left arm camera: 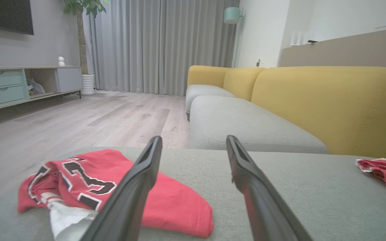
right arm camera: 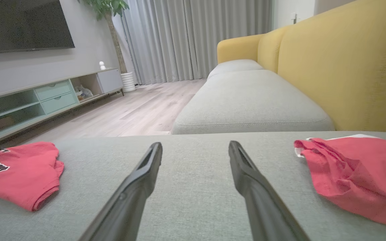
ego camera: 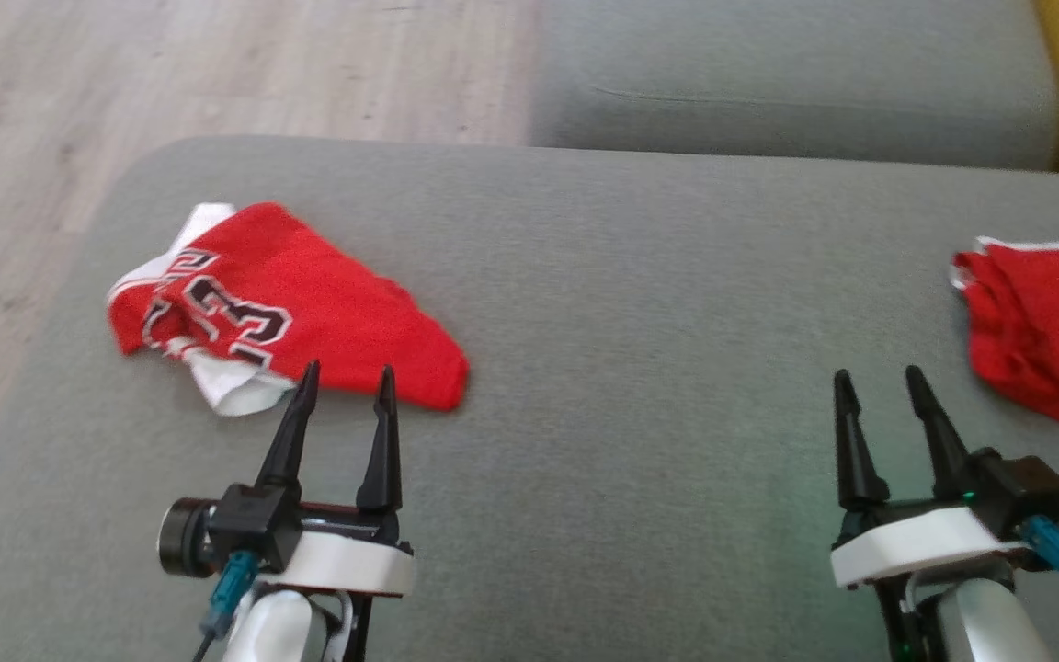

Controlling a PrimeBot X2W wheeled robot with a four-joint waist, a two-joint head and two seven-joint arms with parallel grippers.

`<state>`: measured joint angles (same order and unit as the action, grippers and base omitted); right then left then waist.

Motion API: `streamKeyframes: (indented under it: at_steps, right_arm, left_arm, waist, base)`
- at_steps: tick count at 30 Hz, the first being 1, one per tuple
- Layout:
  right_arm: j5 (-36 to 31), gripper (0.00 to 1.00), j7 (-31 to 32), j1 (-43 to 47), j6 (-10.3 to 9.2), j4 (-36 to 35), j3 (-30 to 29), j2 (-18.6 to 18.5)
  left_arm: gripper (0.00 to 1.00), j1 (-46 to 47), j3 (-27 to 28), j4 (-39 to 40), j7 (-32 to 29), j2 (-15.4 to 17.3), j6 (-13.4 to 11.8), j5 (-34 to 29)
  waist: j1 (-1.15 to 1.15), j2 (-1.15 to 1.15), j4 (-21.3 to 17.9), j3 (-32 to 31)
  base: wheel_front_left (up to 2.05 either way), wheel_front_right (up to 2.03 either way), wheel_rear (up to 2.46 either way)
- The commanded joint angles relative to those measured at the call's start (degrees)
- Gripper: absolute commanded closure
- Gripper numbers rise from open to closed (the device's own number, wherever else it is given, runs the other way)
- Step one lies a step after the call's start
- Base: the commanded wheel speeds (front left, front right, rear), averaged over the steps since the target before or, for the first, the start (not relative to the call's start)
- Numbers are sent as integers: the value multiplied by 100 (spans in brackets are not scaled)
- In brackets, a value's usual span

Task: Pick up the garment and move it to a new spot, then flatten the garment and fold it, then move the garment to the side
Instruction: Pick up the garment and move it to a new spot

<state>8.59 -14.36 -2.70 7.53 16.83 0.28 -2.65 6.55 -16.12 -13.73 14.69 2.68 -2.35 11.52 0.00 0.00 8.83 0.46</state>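
Observation:
A red garment (ego camera: 309,303) with a black-and-white number and white trim lies bunched on the grey cushion (ego camera: 640,313), at its left. My left gripper (ego camera: 348,370) stands open just short of its near edge, fingertips level with the hem and nothing between them. In the left wrist view the garment (left arm camera: 173,201) lies low and left of the open fingers (left arm camera: 139,187). A second red garment (ego camera: 1044,331) lies crumpled at the right edge. My right gripper (ego camera: 877,372) is open to its left, apart from it; the right wrist view has that cloth (right arm camera: 354,170) on the right.
Beyond the cushion's far edge are a wooden floor (ego camera: 217,74) and another grey seat (ego camera: 796,83) with a yellow backrest (left arm camera: 330,100). A wide stretch of bare cushion lies between the two garments. A low TV cabinet (right arm camera: 45,100) stands against the far wall.

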Motion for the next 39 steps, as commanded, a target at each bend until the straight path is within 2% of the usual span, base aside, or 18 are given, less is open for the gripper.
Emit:
streamKeyframes:
  at_steps: [1,9,17,23,28,34,39]
  right_arm:
    - [62,0,-63,-105,-4,-182,249,-23]
    - [125,0,-63,-58,-4,-138,527,-23]
    - [192,0,-63,-42,-4,-137,656,-23]
    - [178,0,-63,-106,-4,-177,668,-23]
    - [139,0,-63,-229,-4,-210,616,-23]
    - [88,0,-63,-416,-4,-227,578,-23]
    - [92,0,-63,-558,-4,-215,592,-23]
  left_arm:
    - [0,155,250,162,31,20,-9,-43]
    - [0,95,353,144,31,20,7,-87]
    - [0,50,485,150,31,20,41,-126]
    - [0,255,552,67,31,80,157,-268]
    - [0,837,430,-618,-211,349,421,-407]
    - [0,1705,-85,-1440,-1158,682,879,-475]
    - [0,2190,-810,-1839,-1592,893,977,-277]
  waist:
    - [0,0,283,-33]
    - [0,0,888,-67]
    - [0,0,1079,-39]
    - [0,0,990,165]
    - [0,0,827,461]
    - [0,0,596,840]
    - [0,0,384,1063]
  base:
    - [0,0,0]
    - [0,0,0]
    - [0,0,0]
    - [0,0,0]
    - [0,0,0]
    - [0,0,0]
    - [0,0,0]
